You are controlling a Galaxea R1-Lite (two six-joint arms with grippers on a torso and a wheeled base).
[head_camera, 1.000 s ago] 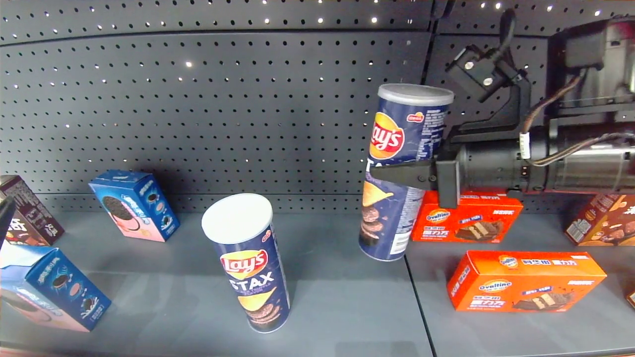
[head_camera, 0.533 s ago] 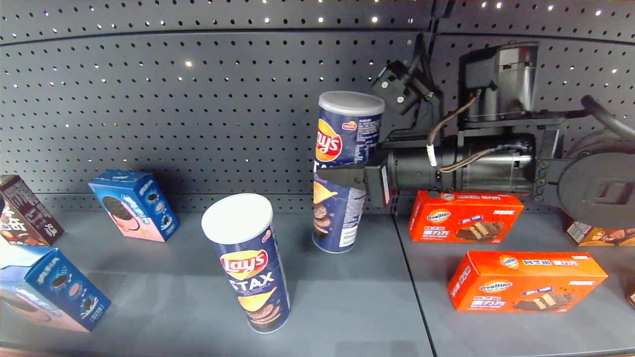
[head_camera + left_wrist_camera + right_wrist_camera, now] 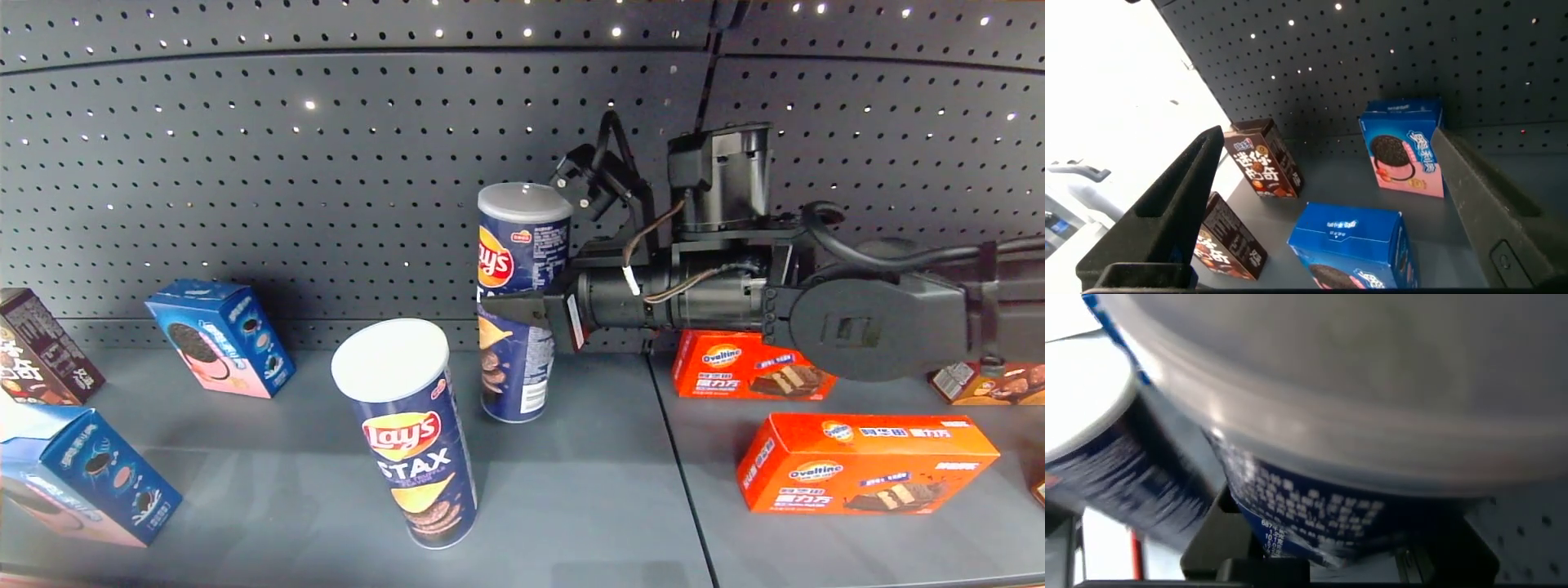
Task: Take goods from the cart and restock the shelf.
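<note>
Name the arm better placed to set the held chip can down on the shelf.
Right. The right tool grips the upright chip can at the shelf; the left tool sits open by the cookie boxes.

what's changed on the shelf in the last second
The right gripper, shut on the held chip can, carried it to the robot's left and farther back, from beside the orange boxes to behind the standing chip can. The grip is unchanged. The standing chip can, orange boxes and blue cookie boxes stayed put.

A dark-blue chip can (image 3: 522, 245), grey-lidded, is upright near the back of the shelf (image 3: 571, 506); a second can (image 3: 416, 441) stands in front of it.
</note>
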